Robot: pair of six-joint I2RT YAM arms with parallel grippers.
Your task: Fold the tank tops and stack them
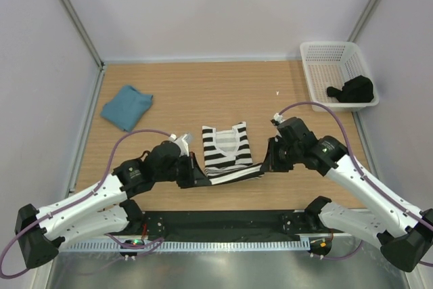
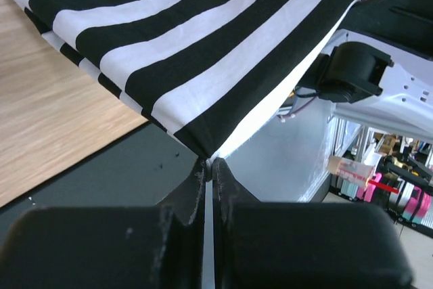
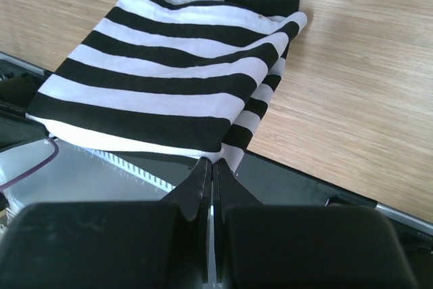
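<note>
The black and white striped tank top (image 1: 226, 148) lies in the middle of the table, straps toward the far side. Its near hem is lifted off the wood and stretched between both grippers. My left gripper (image 1: 201, 179) is shut on the hem's left corner (image 2: 203, 151). On the opposite side, my right gripper (image 1: 265, 165) is shut on the right corner (image 3: 223, 153). The striped cloth (image 3: 169, 93) slopes down from the pinched corners to the table. The teal-blue tank top (image 1: 126, 107) sits folded at the far left of the table, away from both arms.
A white mesh basket (image 1: 318, 59) stands at the far right corner with a dark cloth item (image 1: 355, 90) inside. A black strip (image 1: 223, 220) runs along the table's near edge between the arm bases. Grey walls close in the table on three sides.
</note>
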